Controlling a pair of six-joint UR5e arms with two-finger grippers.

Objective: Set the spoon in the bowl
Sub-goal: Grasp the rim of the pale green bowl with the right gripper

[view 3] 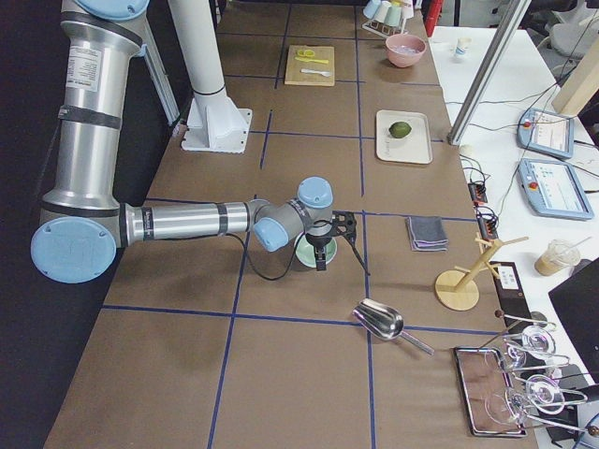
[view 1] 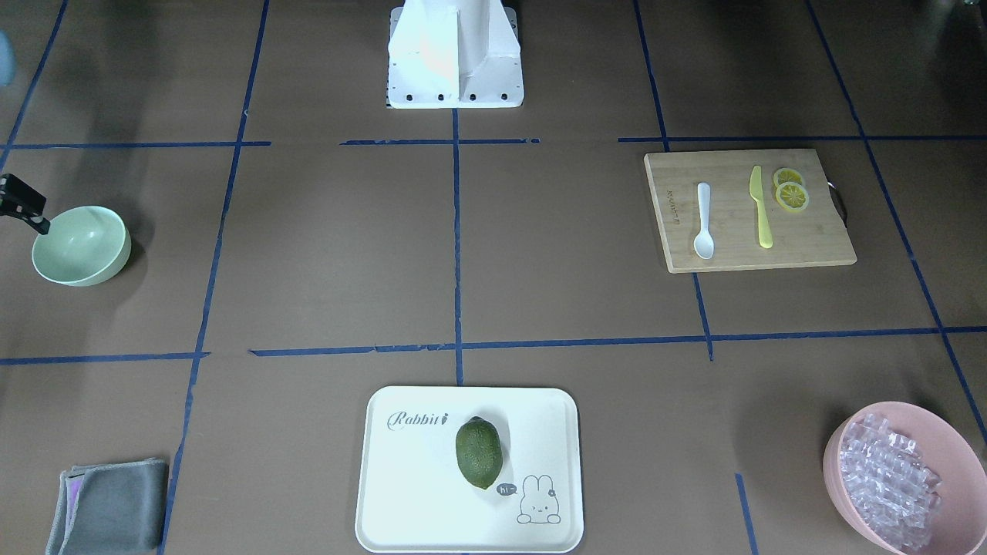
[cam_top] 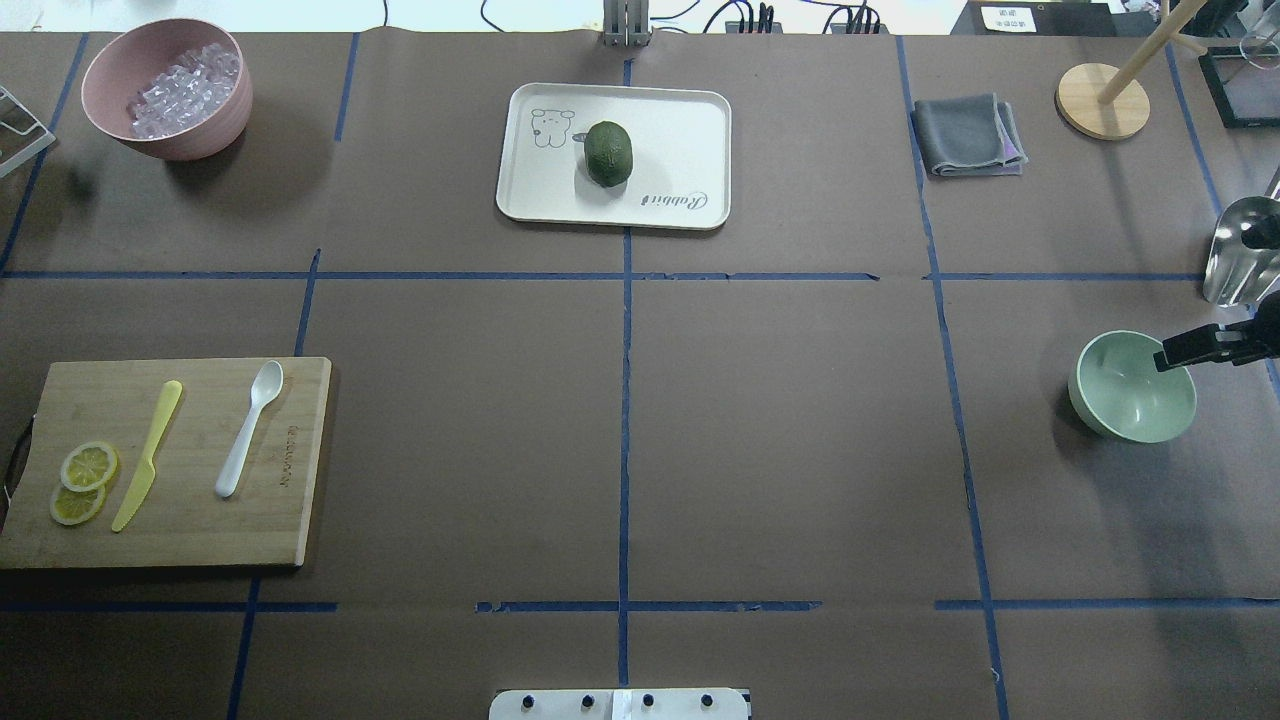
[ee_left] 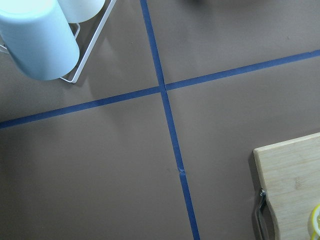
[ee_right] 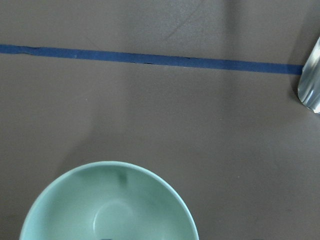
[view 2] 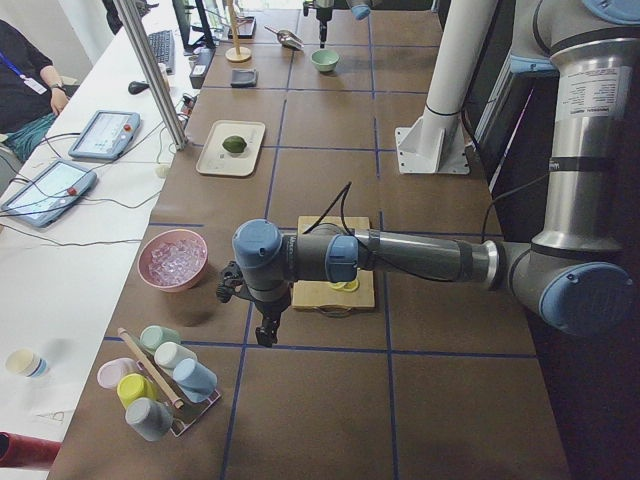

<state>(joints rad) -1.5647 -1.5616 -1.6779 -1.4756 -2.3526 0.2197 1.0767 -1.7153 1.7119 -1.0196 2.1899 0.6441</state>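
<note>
The white plastic spoon (cam_top: 250, 428) lies on a wooden cutting board (cam_top: 290, 520) at the table's left, scoop pointing away from the robot; it also shows in the front view (view 1: 703, 220). The mint-green bowl (cam_top: 1132, 386) stands empty at the far right and also shows in the right wrist view (ee_right: 110, 210). A black part of my right gripper (cam_top: 1200, 345) hangs over the bowl's outer rim; I cannot tell whether it is open or shut. My left gripper (view 2: 264, 335) shows only in the left side view, left of the board, so its state cannot be told.
A yellow knife (cam_top: 150, 452) and lemon slices (cam_top: 85, 470) share the board. A pink bowl of ice chunks (cam_top: 165, 85), a white tray (cam_top: 690, 130) with a green fruit (cam_top: 608, 152), a grey cloth (cam_top: 965, 135), a metal scoop (cam_top: 1240, 250) and a cup rack (view 2: 160, 380) stand around.
</note>
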